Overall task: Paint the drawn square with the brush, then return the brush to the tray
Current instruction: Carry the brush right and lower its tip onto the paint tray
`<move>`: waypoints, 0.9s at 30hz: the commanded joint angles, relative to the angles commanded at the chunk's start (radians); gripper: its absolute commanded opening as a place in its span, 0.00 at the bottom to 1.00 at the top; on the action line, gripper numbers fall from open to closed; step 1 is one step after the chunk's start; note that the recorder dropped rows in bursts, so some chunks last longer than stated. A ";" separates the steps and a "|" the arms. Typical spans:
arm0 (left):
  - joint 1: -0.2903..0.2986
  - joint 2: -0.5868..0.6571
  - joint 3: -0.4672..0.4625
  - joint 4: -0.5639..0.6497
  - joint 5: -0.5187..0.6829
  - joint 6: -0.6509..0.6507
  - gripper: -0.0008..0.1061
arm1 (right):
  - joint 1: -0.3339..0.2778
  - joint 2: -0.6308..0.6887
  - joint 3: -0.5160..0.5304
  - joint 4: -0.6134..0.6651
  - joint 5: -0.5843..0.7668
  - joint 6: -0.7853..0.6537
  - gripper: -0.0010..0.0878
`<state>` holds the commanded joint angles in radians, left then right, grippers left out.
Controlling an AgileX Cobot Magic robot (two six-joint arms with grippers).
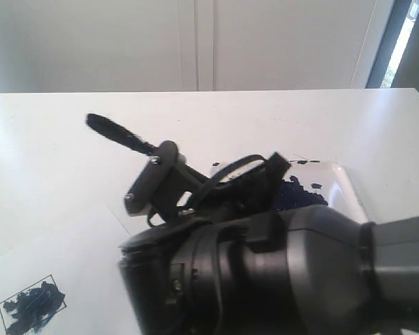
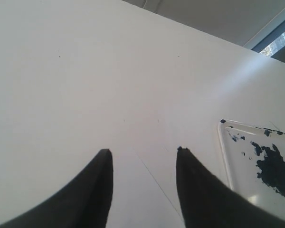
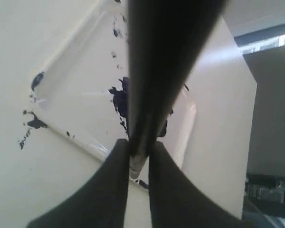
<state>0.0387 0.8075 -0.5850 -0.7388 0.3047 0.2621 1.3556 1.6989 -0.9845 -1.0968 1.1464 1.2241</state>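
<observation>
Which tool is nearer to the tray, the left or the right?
Right. The right tool, shut on the brush, is above the rim of the tray. The left tool, open, is over the table, with the tray off to one side.

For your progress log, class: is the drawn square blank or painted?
Painted: the drawn square carries dark blue-black daubs across most of its outlined area, with white gaps showing.
</observation>
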 joint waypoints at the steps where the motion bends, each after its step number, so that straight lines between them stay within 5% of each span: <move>1: 0.000 -0.015 0.014 0.000 -0.003 -0.001 0.46 | -0.004 -0.010 0.022 -0.004 -0.021 0.040 0.01; 27: 0.000 -0.377 0.217 -0.067 -0.038 -0.001 0.46 | -0.021 -0.143 0.454 0.066 -0.154 0.492 0.01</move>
<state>0.0387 0.4308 -0.3685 -0.8053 0.2667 0.2615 1.3344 1.5557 -0.5308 -1.0304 0.9928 1.7164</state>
